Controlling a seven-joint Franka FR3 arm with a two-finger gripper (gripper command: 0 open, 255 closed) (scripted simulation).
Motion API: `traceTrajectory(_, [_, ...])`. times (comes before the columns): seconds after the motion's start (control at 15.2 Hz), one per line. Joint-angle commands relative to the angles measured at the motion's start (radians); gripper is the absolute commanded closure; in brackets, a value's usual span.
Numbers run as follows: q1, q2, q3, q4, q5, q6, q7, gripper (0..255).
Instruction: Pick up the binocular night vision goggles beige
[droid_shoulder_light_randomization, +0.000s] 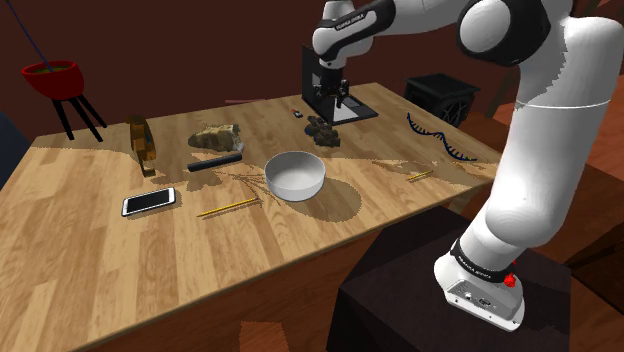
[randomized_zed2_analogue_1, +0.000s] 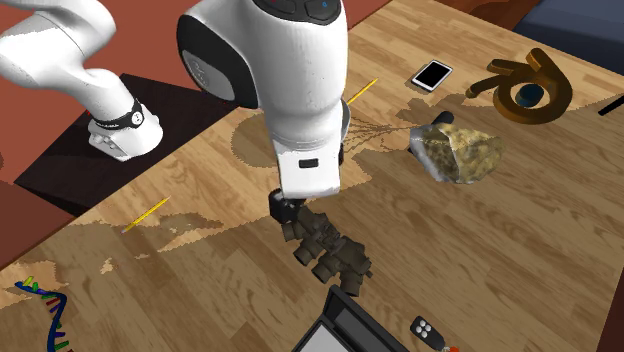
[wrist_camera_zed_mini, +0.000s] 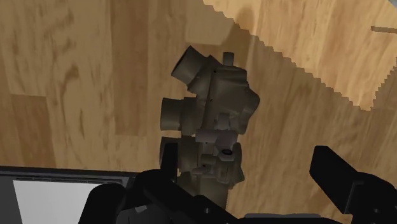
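Your gripper (wrist_camera_zed_mini: 247, 156) spread wide, drab tan goggles (wrist_camera_zed_mini: 213, 121) low between its fingers, nearer one, black-framed white panel (wrist_camera_zed_mini: 60, 194) crowding that same finger, key fob (randomized_zed2_analogue_1: 430, 330) just beyond it.

Going by the shoulder view: a white bowl (droid_shoulder_light_randomization: 294, 174) sits mid-way along the wooden table (droid_shoulder_light_randomization: 80, 250). A phone (droid_shoulder_light_randomization: 148, 202) is at its 9 o'clock, a yellow pencil (droid_shoulder_light_randomization: 228, 207) at 8, and a lumpy rock (droid_shoulder_light_randomization: 216, 137) at 10. There's a brown ring sculpture (droid_shoulder_light_randomization: 143, 141) at the rock's 9. A DNA helix model (droid_shoulder_light_randomization: 435, 137) lies out around the bowl's 3, with a black crate (droid_shoulder_light_randomization: 441, 97) at the helix's 12.
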Motion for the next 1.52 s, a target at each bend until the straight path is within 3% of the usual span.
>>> traceTrajectory(0.0, [-0.015,0.08,0.0,0.072,0.022,-0.005,-0.006,0])
traceTrajectory(0.26, [-0.048,0.241,0.004,0.242,0.059,-0.035,-0.011,0])
traceTrajectory(0.86, [-0.05,0.282,0.009,0.201,0.068,0.046,-0.017,0])
traceTrajectory(0.92, [-0.049,0.281,0.009,0.203,0.068,0.044,-0.016,255])
traceTrajectory(1.45, [-0.049,0.279,0.009,0.2,0.068,0.045,-0.016,255])
